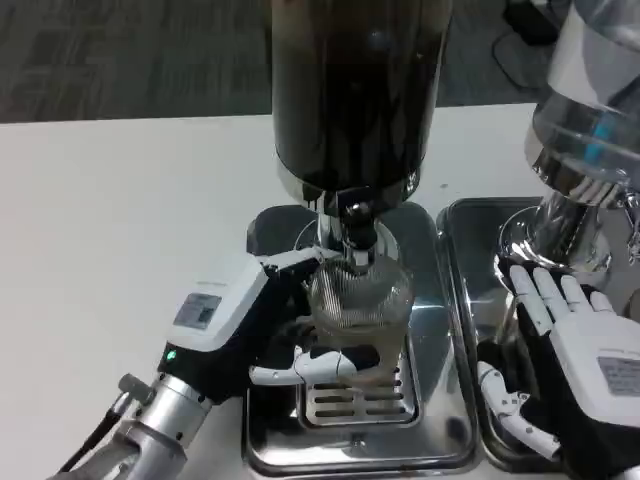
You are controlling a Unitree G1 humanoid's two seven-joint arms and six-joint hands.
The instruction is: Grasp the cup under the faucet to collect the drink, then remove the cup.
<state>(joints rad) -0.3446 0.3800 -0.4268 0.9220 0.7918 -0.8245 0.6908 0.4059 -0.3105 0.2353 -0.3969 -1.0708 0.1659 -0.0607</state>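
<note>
- The white table (110,230) runs wide under everything, with grey carpet beyond it.
- A tall dark drink dispenser (358,90) stands in the middle on a steel drip tray (440,445).
- A second, clear dispenser (590,130) stands at the right on its own tray (468,250).
- The left hand (262,322) opens its fingers around the cup, letting it go.
- The right hand (580,345) rests with fingers spread, holding nothing, just before the clear dispenser's base.
- The clear ribbed cup (358,295) sits right under the faucet (350,225), above the tray's grille.
</note>
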